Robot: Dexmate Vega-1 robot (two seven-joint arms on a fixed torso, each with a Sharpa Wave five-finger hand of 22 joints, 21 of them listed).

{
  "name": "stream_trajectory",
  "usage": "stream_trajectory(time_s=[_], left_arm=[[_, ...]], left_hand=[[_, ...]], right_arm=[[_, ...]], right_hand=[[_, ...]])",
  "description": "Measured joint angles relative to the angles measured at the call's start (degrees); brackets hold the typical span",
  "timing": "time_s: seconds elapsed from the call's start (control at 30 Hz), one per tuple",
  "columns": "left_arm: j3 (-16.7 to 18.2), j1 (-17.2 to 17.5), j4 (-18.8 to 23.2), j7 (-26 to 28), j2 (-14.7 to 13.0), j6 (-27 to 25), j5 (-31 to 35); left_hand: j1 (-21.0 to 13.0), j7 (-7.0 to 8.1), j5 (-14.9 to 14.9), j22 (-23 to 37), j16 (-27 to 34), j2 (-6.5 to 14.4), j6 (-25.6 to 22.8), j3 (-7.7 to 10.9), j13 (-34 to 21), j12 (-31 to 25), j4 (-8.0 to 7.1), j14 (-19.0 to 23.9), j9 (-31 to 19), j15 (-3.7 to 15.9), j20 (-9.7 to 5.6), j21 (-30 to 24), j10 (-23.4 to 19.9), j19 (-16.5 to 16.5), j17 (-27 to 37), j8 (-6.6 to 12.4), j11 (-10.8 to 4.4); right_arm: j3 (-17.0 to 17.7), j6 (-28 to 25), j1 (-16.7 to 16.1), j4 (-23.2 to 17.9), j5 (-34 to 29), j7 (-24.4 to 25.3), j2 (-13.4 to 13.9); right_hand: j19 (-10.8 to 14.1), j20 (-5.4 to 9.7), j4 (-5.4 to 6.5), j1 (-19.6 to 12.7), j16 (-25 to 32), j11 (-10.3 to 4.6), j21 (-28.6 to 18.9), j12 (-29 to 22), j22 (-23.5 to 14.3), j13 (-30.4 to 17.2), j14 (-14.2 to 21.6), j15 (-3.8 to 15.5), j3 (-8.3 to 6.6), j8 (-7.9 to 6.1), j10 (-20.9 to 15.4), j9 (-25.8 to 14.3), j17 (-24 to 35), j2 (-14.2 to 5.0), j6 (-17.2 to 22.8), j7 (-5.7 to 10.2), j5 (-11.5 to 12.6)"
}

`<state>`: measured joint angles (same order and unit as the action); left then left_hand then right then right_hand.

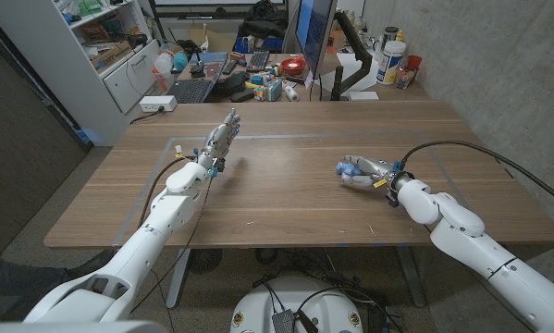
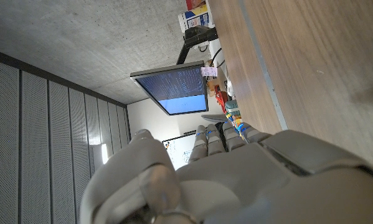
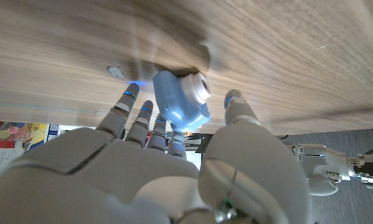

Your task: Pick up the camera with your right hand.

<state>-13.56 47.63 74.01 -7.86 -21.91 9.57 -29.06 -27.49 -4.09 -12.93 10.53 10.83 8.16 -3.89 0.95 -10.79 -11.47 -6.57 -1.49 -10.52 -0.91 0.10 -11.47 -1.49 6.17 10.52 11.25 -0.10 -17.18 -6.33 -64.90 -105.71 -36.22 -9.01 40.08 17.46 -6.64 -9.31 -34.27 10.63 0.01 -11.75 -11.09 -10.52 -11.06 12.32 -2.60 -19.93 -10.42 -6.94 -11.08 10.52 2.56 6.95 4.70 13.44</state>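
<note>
A small light-blue camera (image 1: pixel 348 172) with a white round lens sits on the wooden table (image 1: pixel 286 194), right of the middle. In the right wrist view the camera (image 3: pixel 183 102) lies between my right hand's fingers (image 3: pixel 142 115) and its thumb, with a narrow gap showing on the thumb side. My right hand (image 1: pixel 369 171) reaches around it from the right and its fingers are still apart. My left hand (image 1: pixel 219 141) hovers over the far left of the table with its fingers stretched out and holds nothing; the left wrist view shows the palm side of the left hand (image 2: pixel 236 180).
Behind the table stands a cluttered desk with a monitor (image 1: pixel 315 30), a laptop (image 1: pixel 193 89) and a white bottle (image 1: pixel 393 61). A black cable (image 1: pixel 461 148) arcs over the table's right side. A thin taped outline (image 1: pixel 179 141) marks the tabletop.
</note>
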Motion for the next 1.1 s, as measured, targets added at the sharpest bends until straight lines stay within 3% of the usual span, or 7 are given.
stream_trajectory(time_s=[0.33,0.37,0.5,0.67,0.7,0.9,1.1], left_arm=[[-0.03,0.17,0.18,0.0,-0.1,0.0,0.0],[-0.03,0.18,0.18,0.21,-0.1,-0.49,0.03],[-0.03,0.18,0.19,0.21,-0.09,-0.49,0.03],[-0.03,0.18,0.17,0.21,-0.04,-0.49,0.03],[-0.03,0.18,0.17,0.24,-0.02,-0.71,-0.09],[-0.03,0.18,0.17,0.33,0.0,-0.82,-0.11],[0.0,0.18,0.27,0.52,0.02,-0.97,-0.15]], left_hand=[[0.0,0.0,0.0,0.0,0.0,0.0,0.0,0.0,0.0,0.0,0.0,0.0,0.0,0.0,0.22,0.0,0.0,0.22,0.0,0.0,0.0],[0.0,0.0,0.0,0.0,0.0,0.0,0.0,0.0,0.0,0.0,0.0,0.0,0.0,0.0,0.25,0.0,0.0,0.25,0.0,0.0,0.0],[0.0,0.0,0.0,0.0,0.0,0.0,0.0,0.0,0.0,0.0,0.0,0.0,0.0,0.0,0.43,0.0,0.0,0.43,0.0,0.0,0.0],[0.0,0.0,0.0,0.0,0.0,0.0,0.0,0.0,0.0,0.0,0.01,0.0,0.0,0.0,0.67,0.0,0.0,0.19,0.0,0.0,0.0],[0.0,0.0,0.0,0.0,0.0,0.0,0.0,0.0,0.0,0.0,0.0,0.0,0.0,0.0,0.68,0.0,0.0,0.19,0.0,0.0,0.0],[0.0,0.0,0.0,0.0,0.0,0.0,0.0,-0.01,0.0,0.0,0.01,0.0,0.0,0.0,0.67,0.0,0.0,0.19,0.0,0.0,0.0],[0.0,-0.31,0.0,0.0,0.0,0.0,-0.31,-0.01,0.0,0.0,0.01,0.0,0.0,0.0,0.67,0.0,0.0,0.19,0.0,0.0,0.0]], right_arm=[[0.0,0.7,0.0,0.0,0.35,1.86,0.0],[-0.58,0.72,0.68,2.32,0.36,1.91,-0.8],[-0.58,1.22,0.68,2.32,0.53,2.82,-0.8],[-0.58,1.78,0.68,2.32,0.72,3.86,-0.8],[-0.83,1.93,1.16,4.08,0.74,4.14,-1.5],[-1.06,2.65,1.42,4.94,0.74,5.19,-1.69],[-1.29,3.39,1.72,6.01,0.72,6.05,-1.74]], right_hand=[[3.17,-0.71,0.24,-0.84,0.84,-0.69,-1.02,-1.06,-0.03,0.0,2.05,2.04,-0.24,-0.89,-1.34,0.01,0.29,0.37,0.89,0.61,0.69],[3.35,-0.9,0.24,-0.84,0.84,-0.74,-1.22,-1.15,-0.03,0.0,2.24,2.23,-0.24,-0.89,-1.79,0.01,0.29,0.37,1.11,0.68,0.77],[5.27,-1.46,0.48,-1.05,1.03,-1.15,-1.8,-1.57,-0.31,0.0,3.28,2.62,-0.48,-1.19,-2.44,0.01,0.29,0.58,1.62,1.19,0.98],[8.05,-0.99,0.48,-1.61,1.29,-1.52,-2.56,-2.34,-0.27,-0.29,4.8,3.14,-0.48,-1.8,-4.24,0.01,0.29,0.54,3.53,1.88,1.4],[8.62,-0.99,0.48,-1.68,1.29,-1.53,-2.78,-2.44,-0.25,-0.29,5.0,3.3,-0.48,-1.88,-4.24,0.01,0.29,0.61,3.77,2.02,1.4],[10.46,-0.41,0.34,-2.89,1.29,-1.95,-3.11,-2.79,-0.3,-0.29,6.03,3.94,-0.83,-2.1,-5.26,0.01,0.29,0.61,4.94,2.47,1.83],[13.36,1.24,0.11,-5.07,1.42,-2.42,-4.01,-3.2,-0.24,-0.28,7.91,4.91,-1.67,-2.73,-6.86,0.01,0.28,0.1,7.66,3.29,2.23]])
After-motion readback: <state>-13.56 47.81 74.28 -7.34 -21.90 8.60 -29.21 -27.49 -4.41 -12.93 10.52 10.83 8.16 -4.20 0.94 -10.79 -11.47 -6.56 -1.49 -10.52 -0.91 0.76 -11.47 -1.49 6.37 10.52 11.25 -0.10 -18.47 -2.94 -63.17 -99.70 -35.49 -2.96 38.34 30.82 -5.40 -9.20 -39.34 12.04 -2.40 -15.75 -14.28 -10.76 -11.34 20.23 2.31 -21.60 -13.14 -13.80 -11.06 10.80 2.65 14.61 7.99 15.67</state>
